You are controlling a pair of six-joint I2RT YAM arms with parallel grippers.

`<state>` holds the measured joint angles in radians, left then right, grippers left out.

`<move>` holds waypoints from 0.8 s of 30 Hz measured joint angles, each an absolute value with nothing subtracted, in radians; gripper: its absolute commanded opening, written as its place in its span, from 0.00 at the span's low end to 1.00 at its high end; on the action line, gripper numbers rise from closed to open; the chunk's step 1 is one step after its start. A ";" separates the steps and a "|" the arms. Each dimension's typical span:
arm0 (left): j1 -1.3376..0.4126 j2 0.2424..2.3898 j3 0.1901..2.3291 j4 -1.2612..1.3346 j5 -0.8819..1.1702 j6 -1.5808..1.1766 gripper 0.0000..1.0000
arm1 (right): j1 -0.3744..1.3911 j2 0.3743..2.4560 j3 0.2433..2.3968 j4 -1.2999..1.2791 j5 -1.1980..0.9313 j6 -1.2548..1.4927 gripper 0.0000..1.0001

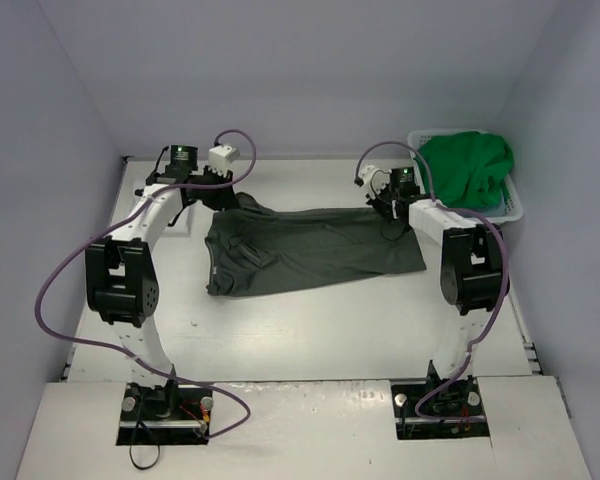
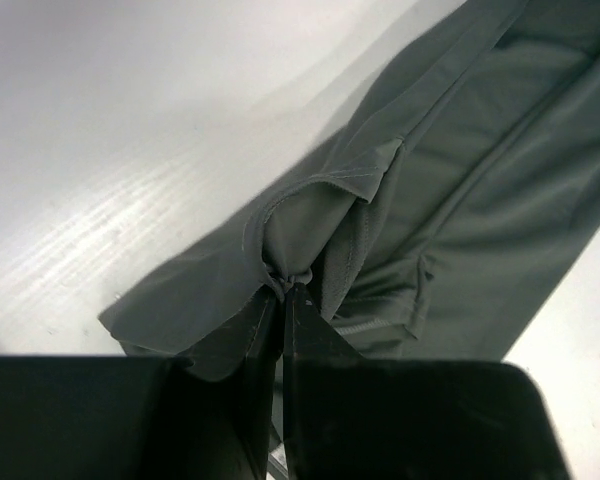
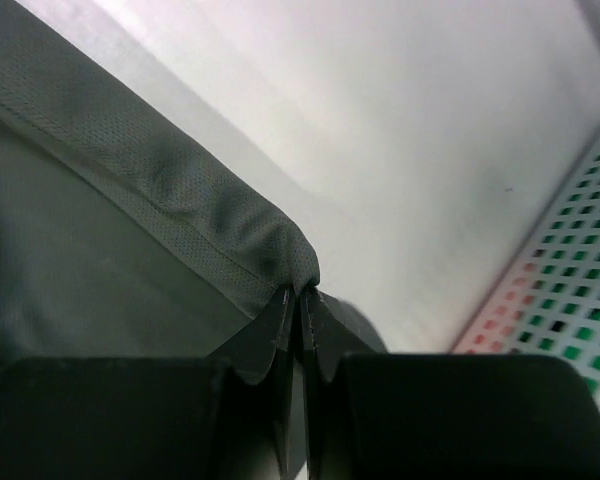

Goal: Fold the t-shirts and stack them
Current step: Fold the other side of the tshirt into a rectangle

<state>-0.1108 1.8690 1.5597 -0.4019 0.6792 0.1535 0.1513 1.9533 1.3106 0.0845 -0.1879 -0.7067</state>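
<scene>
Shirt (image 1: 315, 250), dark grey, edge inside left pincer (image 2: 283, 290) and right pincer (image 3: 302, 292).

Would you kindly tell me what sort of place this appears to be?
Probably a robotics test cell: plain walls enclose a white table, left arm and right arm bolted at its near edge, a dark grey t-shirt spread by a laundry basket.
</scene>
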 measured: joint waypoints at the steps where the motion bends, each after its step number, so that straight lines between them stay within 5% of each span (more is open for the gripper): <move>1: -0.111 1.861 1.547 -0.412 0.684 0.157 0.00 | 0.160 1.950 1.291 0.086 -0.179 -0.717 0.00; 24: -0.111 1.768 1.438 -0.570 0.773 0.241 0.00 | 0.199 1.847 1.181 0.043 -0.020 -0.863 0.00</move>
